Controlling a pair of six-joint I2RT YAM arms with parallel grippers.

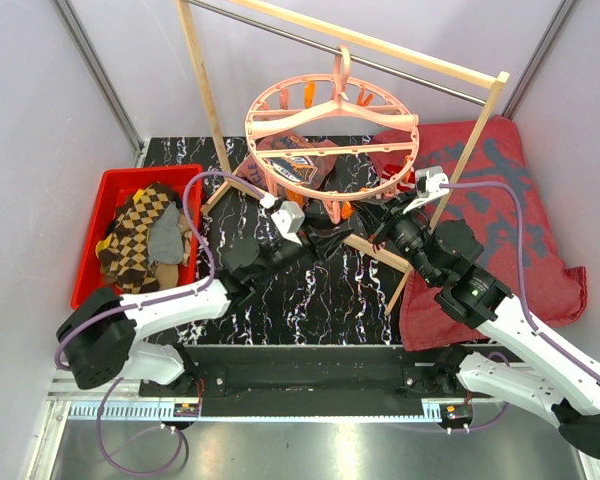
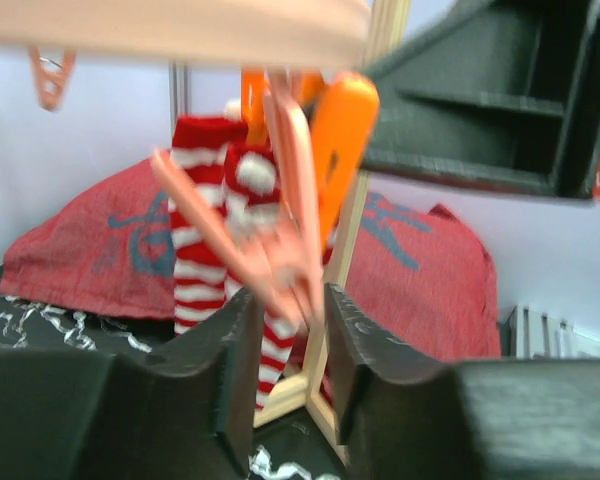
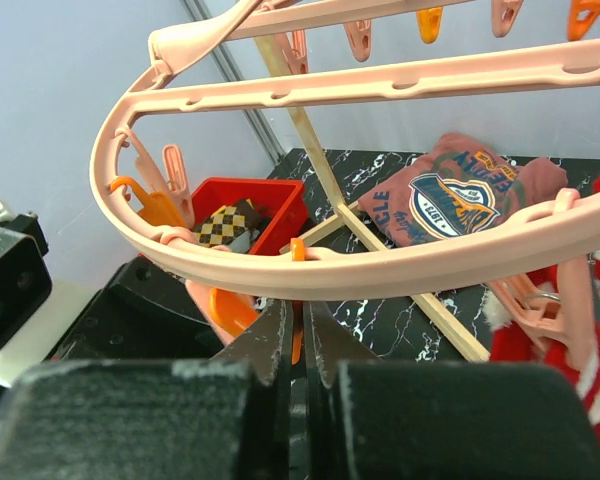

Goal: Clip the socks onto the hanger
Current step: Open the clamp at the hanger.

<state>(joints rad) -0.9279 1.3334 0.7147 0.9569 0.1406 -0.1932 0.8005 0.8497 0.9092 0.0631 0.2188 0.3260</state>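
Hanger: large round salmon-pink plastic ring hanger [image 1: 415, 125] hangs by its hook from the light wooden frame rack [image 1: 206, 85], at 12 o'clock over the black marble-pattern tabletop [image 1: 310, 300].
Clipped sock: red-and-white striped sock [image 2: 195, 240] hangs from the ring, seen beyond the left claw. The clip that holds it is not clear.
Loose socks: brown-tan argyle socks [image 1: 130, 235] and a plain grey sock [image 1: 167, 240] lie piled in the red plastic bin [image 1: 115, 185], at 9 o'clock on the table.
Left gripper [image 2: 290, 320]: under the ring's near rim. Its jaws stand a narrow gap apart, with the tail of a salmon-pink clip [image 2: 280, 250] between the tips. I cannot tell whether they press it (view blurred). A bright orange clip [image 2: 340, 150] hangs just beside it, at 1 o'clock.
Right gripper [image 3: 292, 325]: under the rim from the 4 o'clock side. Its jaws are almost together, pinching a thin orange clip tab [image 3: 296, 345] that hangs from the rim.
Other: large dark-red patterned cloth [image 1: 500, 200] at 3 o'clock; salmon printed garment [image 3: 450, 200] lies on the table beneath the ring.
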